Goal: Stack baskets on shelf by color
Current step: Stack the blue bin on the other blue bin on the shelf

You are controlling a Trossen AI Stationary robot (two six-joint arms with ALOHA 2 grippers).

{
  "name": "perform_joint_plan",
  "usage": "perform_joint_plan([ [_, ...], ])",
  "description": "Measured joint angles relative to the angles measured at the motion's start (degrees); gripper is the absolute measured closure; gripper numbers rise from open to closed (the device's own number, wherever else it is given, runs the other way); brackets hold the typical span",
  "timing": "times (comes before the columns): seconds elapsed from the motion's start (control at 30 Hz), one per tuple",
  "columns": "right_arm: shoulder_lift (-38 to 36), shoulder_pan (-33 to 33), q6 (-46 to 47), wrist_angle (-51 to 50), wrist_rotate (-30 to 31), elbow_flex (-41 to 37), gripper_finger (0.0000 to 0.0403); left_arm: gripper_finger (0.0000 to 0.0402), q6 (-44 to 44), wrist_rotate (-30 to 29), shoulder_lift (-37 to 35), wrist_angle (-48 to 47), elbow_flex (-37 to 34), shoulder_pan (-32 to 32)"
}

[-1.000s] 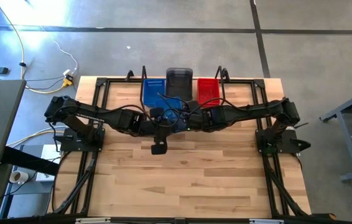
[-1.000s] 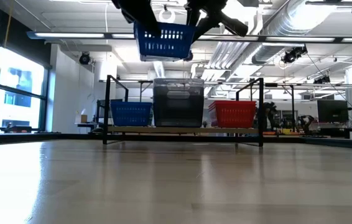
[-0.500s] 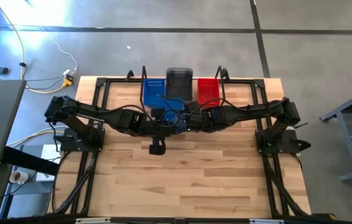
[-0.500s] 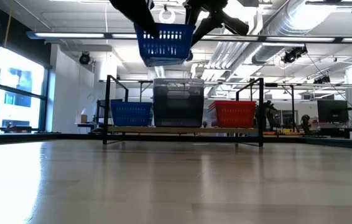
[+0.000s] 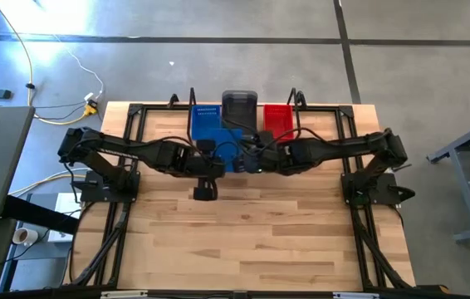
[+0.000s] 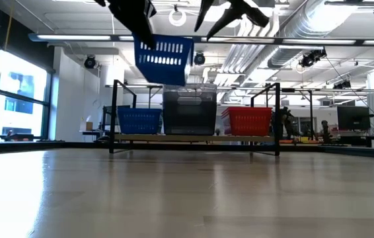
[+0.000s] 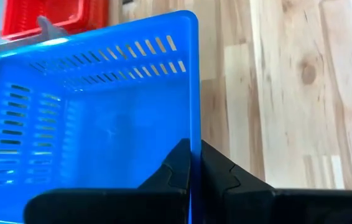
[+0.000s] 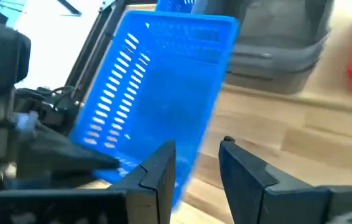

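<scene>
A blue basket (image 6: 164, 59) hangs in the air over the table's middle, in front of the shelf (image 6: 193, 138). My left gripper (image 7: 194, 169) is shut on its rim. My right gripper (image 8: 198, 160) is open just to the basket's right and touches nothing in the low view. On the shelf stand blue baskets (image 6: 139, 121) at the left, grey baskets (image 6: 189, 109) in the middle and red baskets (image 6: 248, 121) at the right. The high view shows the held basket (image 5: 225, 148) between both grippers. My left gripper pinches the basket's side wall at its top rim (image 7: 193, 134), one finger inside the basket and one outside. The fingers come from above and from the table's left. The basket is lifted clear and hangs tilted below the fingers.
The wooden table (image 5: 252, 232) lies bare toward its near edge. Black arm-mounting frames (image 5: 119, 216) run along both sides. The shelf's looped posts (image 5: 297, 100) rise at the far edge, either side of the baskets.
My right gripper has come off the basket's right rim and now stands apart from it. My left gripper has carried the basket a little toward the table's left. The basket has tipped and now hangs from the left gripper alone.
</scene>
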Motion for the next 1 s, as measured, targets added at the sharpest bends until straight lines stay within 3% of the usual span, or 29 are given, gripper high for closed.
perform_joint_plan([
  [0.37, -7.87, -1.64, -10.3, -4.03, 3.84, 0.0, 0.0304, 0.0401, 1.4, 1.73, -5.87, 0.53, 0.06, 5.38],
  [0.6, -15.31, -5.35, -19.44, -4.65, 4.67, 0.0, 0.0304, 0.0401, 4.5, 3.32, -10.01, 0.43, 0.11, 12.99],
  [1.0, -24.98, -12.05, -32.56, -4.73, 4.74, 0.0, 0.0304, 0.0401, 13.44, 5.52, -9.06, -4.27, 0.04, 24.45],
])
